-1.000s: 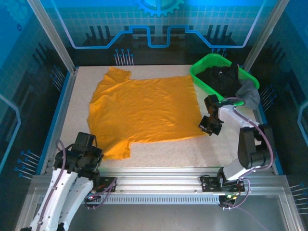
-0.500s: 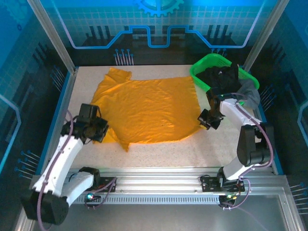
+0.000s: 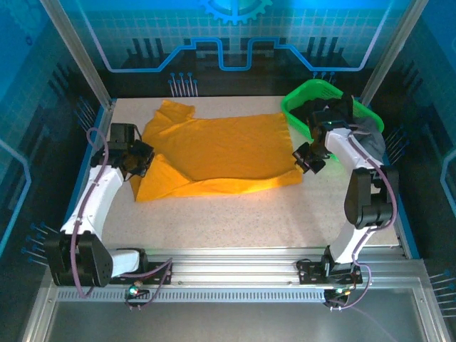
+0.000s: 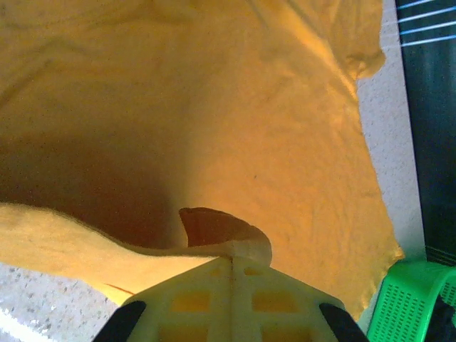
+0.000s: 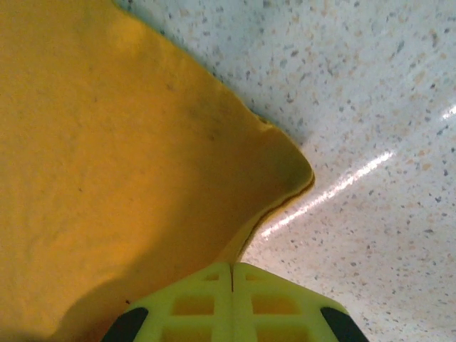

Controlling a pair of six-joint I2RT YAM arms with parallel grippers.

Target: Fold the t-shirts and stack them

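T-shirt: an orange-yellow t-shirt [image 3: 228, 153] lies spread over the far half of the speckled worktop [image 3: 271, 221]. One sleeve points toward the far left corner. Its near part is doubled back over the rest, and a lower layer sticks out at the near left.
Left fingers: the left fingers [image 3: 137, 158] are at the shirt's left side, lifted well above the worktop. From the wrist they are pressed tight together [image 4: 206, 296], with a curl of the yellow cloth [image 4: 285, 142] pinched between the tips.
Right fingers: the right fingers [image 3: 308, 158] sit at the shirt's near right corner. They too are closed [image 5: 203, 303], and the hem of the shirt [image 5: 107, 142] runs straight into the seam between them.
Basket: a bright green plastic basket [image 3: 293, 108] stands in the far right corner, just beside the shirt's right edge. Dark clothing [image 3: 329, 117] and a grey piece [image 3: 369, 142] are heaped in it.
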